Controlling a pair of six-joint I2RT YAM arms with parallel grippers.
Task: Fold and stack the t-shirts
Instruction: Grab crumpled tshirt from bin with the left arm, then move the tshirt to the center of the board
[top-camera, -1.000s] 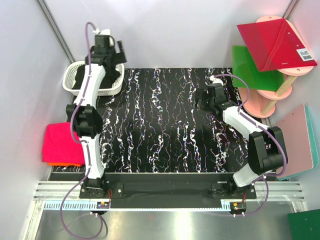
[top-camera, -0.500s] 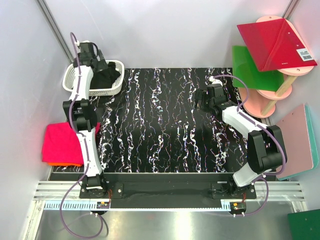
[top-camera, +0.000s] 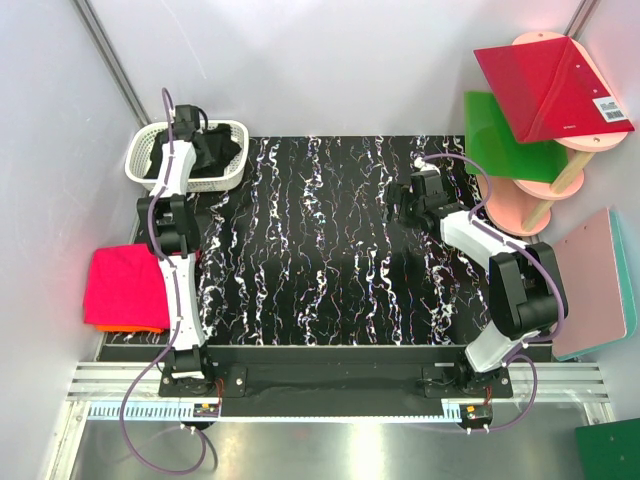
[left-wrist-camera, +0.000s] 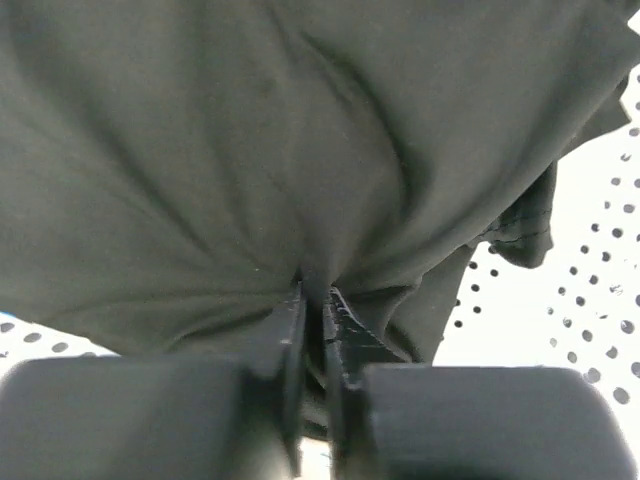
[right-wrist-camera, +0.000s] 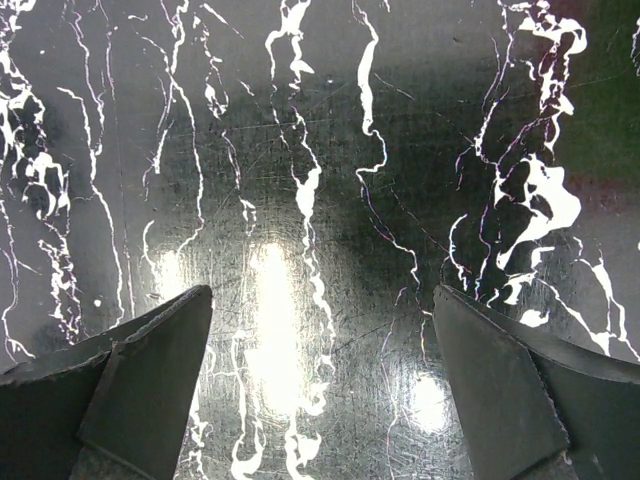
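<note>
1. The black marbled table (top-camera: 330, 250) with white veins fills the middle of the overhead view, and my two arms reach across it from the near edge.
2. A red board (top-camera: 545, 85) and a green board (top-camera: 500, 135) rest on a pink rack at the far right, off the table.
3. A folded pink t-shirt (top-camera: 125, 285) lies on the table's near left corner, on top of an orange t-shirt (top-camera: 130, 328) whose edge shows beneath it.
4. A white basket (top-camera: 140, 160) sits at the far left corner of the table.
5. A black t-shirt (left-wrist-camera: 250, 130) lies crumpled inside that basket, and its cloth fills most of my left wrist view.
6. My left gripper (left-wrist-camera: 313, 300) is down in the basket, its jaws pinched tight on a fold of the black t-shirt.
7. My right gripper (right-wrist-camera: 322, 295) hovers over the right side of the table with its jaws spread wide, and only the marbled surface shows between them.
</note>
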